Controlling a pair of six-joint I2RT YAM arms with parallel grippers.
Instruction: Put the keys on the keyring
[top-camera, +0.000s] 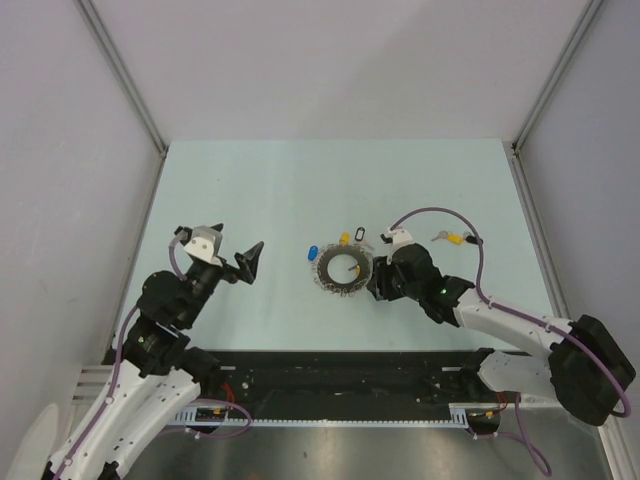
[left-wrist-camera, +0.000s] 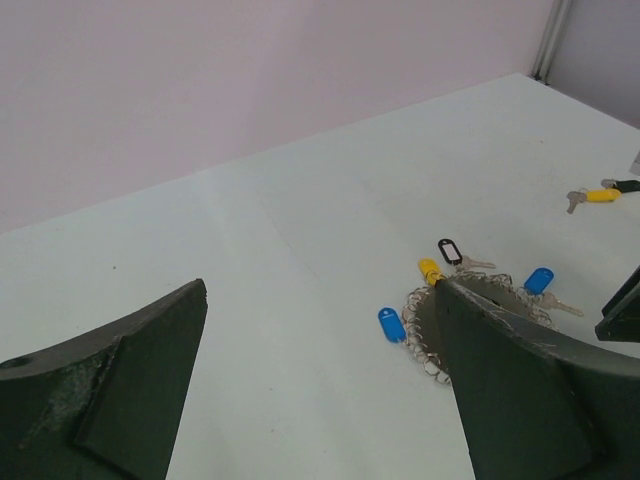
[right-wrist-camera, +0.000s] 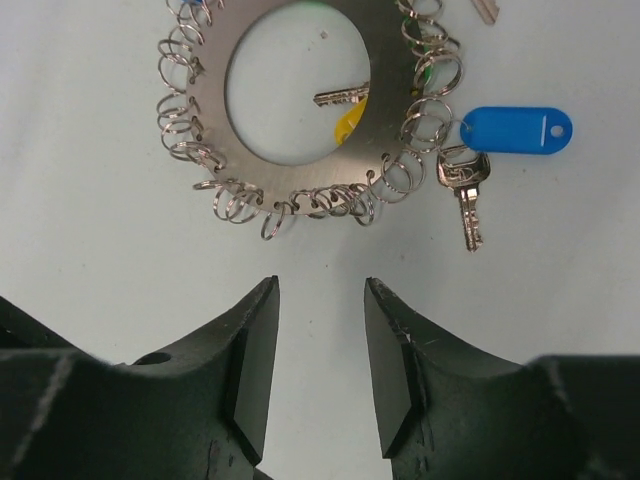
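Keyring (top-camera: 344, 268) flat, mid-tabletop. Right end effector (right-wrist-camera: 320, 290) just short of its rim, narrowly parted, empty. Left end effector (left-wrist-camera: 320, 290) wide open, empty. Likely approach stage; next calls for gripping keyring's rim.

bright, even, diffuse light from above in all three views. shadows soft and faint: a thin one under the keyring (right-wrist-camera: 300, 180) loops. pale table (top-camera: 260, 190) reads matte, uniform. dark fingers (left-wrist-camera: 120, 390) show little detail. wrist views sharp, top view slightly soft.
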